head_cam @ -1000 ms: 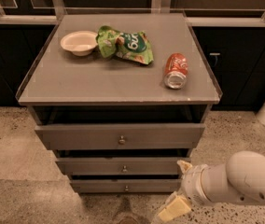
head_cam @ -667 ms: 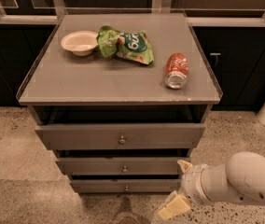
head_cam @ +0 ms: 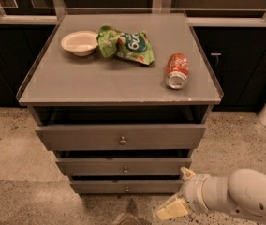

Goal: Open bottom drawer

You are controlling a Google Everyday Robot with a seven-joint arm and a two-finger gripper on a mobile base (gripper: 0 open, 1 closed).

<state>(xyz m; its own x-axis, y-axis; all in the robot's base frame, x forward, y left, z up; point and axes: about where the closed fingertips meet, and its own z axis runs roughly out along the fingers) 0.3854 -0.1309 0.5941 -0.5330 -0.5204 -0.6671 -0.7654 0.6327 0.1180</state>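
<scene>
Bottom drawer (head_cam: 126, 187), spread hand (head_cam: 178, 193) beside its right edge

Grey bottom drawer (head_cam: 100, 187), silvery knob; green bag (head_cam: 126, 45), red can (head_cam: 177, 71), cream bowl (head_cam: 79, 42) (speckled beige floor (head_cam: 11, 144)); white gripper (head_cam: 179, 192) low right, yellowish fingers (head_cam: 170, 211) spread.

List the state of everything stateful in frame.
bottom drawer: looks shut, knob untouched
middle drawer: looks shut
top drawer: looks slightly ajar
can: on its side
bowl: upright, empty
chip bag: lying crumpled
pincer: open, empty, right of bottom drawer
</scene>
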